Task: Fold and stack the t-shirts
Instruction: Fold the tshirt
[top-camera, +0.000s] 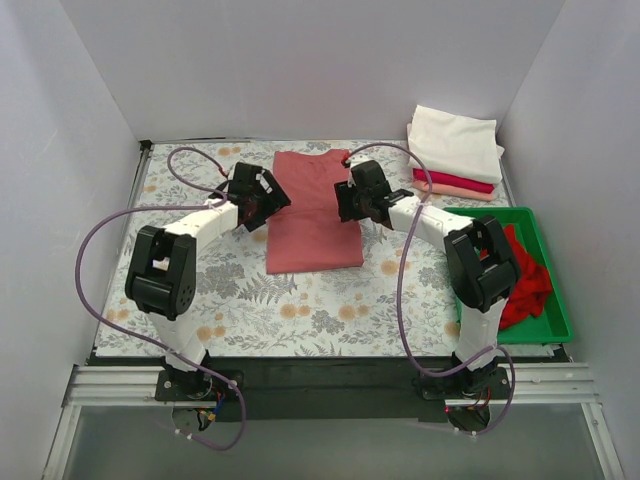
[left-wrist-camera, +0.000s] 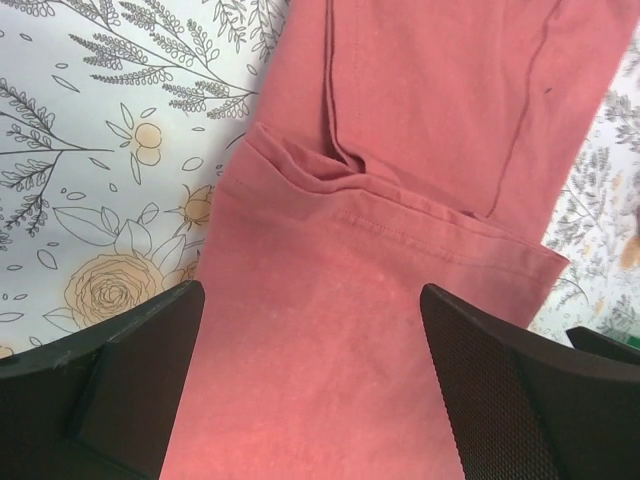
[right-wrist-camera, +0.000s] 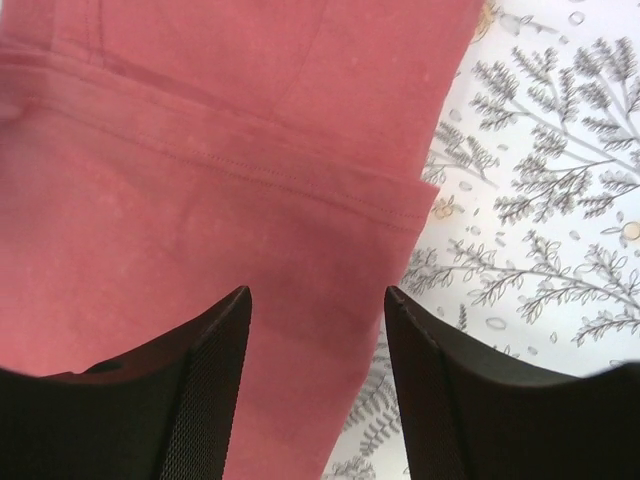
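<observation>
A dusty salmon-red t-shirt (top-camera: 313, 215) lies flat on the floral table, folded into a long rectangle with both sleeves turned in. My left gripper (top-camera: 262, 200) is open just above its left edge; the cloth (left-wrist-camera: 330, 340) fills the gap between the fingers. My right gripper (top-camera: 352, 203) is open above its right edge; the shirt's edge (right-wrist-camera: 300, 300) runs between the fingers. A stack of folded shirts, white (top-camera: 455, 142) on top, crimson and peach below, sits at the back right. A bright red shirt (top-camera: 528, 280) lies crumpled in the green tray.
The green plastic tray (top-camera: 555, 300) stands at the right edge. White walls close in the table on three sides. Purple cables loop from both arms. Floral cloth (top-camera: 300, 310) covers the table.
</observation>
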